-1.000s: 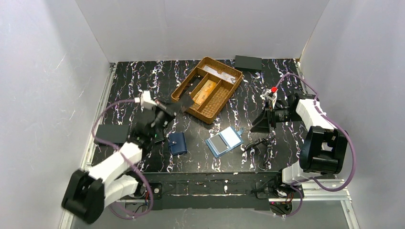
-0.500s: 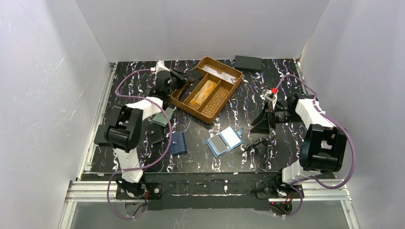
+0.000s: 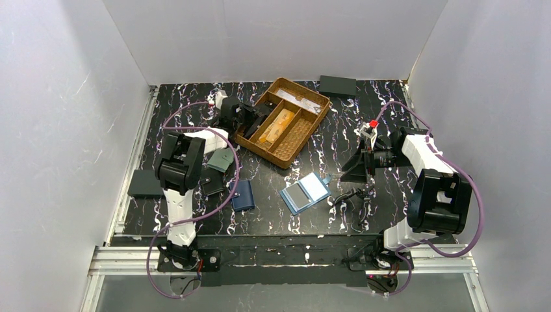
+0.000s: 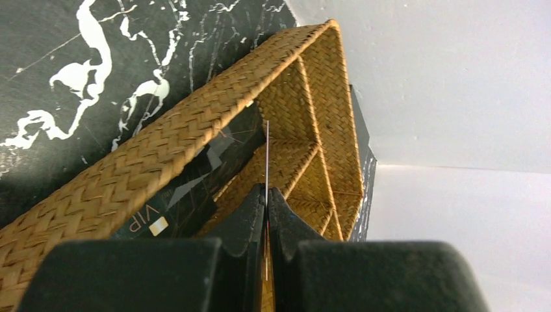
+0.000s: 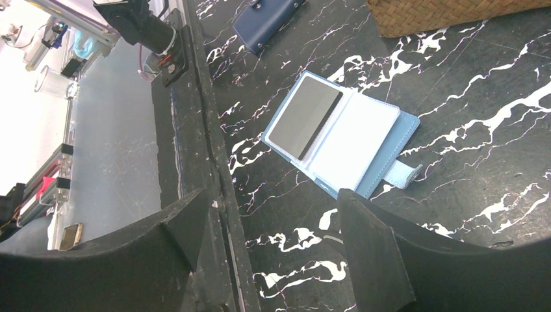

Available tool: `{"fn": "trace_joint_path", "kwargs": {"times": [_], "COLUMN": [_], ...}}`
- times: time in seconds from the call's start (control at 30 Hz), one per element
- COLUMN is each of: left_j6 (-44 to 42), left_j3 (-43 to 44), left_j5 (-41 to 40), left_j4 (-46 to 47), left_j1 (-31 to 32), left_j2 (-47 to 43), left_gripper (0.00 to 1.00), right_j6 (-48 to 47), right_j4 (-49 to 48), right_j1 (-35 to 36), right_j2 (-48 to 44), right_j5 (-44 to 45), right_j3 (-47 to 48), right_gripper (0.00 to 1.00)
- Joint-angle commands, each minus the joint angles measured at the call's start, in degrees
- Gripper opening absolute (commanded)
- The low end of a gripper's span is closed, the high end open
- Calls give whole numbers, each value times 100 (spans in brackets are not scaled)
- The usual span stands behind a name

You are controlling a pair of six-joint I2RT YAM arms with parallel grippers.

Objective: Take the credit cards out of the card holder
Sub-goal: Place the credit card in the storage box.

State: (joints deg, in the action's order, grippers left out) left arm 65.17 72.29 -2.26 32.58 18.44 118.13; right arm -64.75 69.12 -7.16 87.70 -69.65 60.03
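The light blue card holder (image 3: 305, 193) lies open on the table; in the right wrist view (image 5: 351, 140) its left pocket shows a dark card (image 5: 304, 117). My left gripper (image 3: 250, 117) is at the left end of the woven basket (image 3: 304, 140), shut on a thin card seen edge-on (image 4: 267, 153) over the basket's inside; its colour does not show. An orange-gold card (image 3: 276, 123) lies in the basket's middle compartment. My right gripper (image 3: 356, 169) is open and empty, right of the holder and above the table (image 5: 273, 201).
A dark "VIP" card (image 4: 188, 188) leans inside the basket rim (image 4: 162, 156). A navy wallet (image 3: 243, 194), a pale green wallet (image 3: 221, 159) and a black wallet (image 3: 211, 184) lie at front left. Black boxes sit at the back (image 3: 338, 85) and left (image 3: 144, 184).
My left arm has swung from the front left up to the basket's left end, and its gripper now sits over the basket. The right arm and the holder have not moved.
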Motion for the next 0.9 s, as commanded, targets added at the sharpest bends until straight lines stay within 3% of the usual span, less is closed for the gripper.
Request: {"fn": "trace_joint_path", "kwargs": {"times": [0.0, 0.17, 0.33, 0.47, 0.53, 0.7, 0.87], "left_j6": [195, 290, 240, -8, -149, -547, -1333], "left_j3": [265, 320, 333, 248, 190, -9, -712], "left_j5": [-271, -285, -161, -255, -345, -703, -605], "left_j4": [-546, -1115, -1438, -1646, -1814, -2649, -3028], "left_j1": [-20, -22, -11, 46, 70, 149, 170], "left_j2": [48, -34, -330, -872, -1193, -2104, -3321], "left_gripper": [0, 0, 39, 54, 57, 75, 93], "right_j6": [-127, -176, -241, -299, -328, -545, -797], "right_j4": [194, 246, 306, 340, 367, 555, 763], "right_j1": [-40, -34, -38, -36, -39, -45, -84], "right_j2": [-53, -12, 21, 36, 57, 119, 126], "right_j5": [-182, -189, -176, -155, -148, -98, -13], "right_j3": [66, 79, 88, 94, 96, 138, 189], "right_gripper": [81, 81, 82, 82, 82, 82, 82]}}
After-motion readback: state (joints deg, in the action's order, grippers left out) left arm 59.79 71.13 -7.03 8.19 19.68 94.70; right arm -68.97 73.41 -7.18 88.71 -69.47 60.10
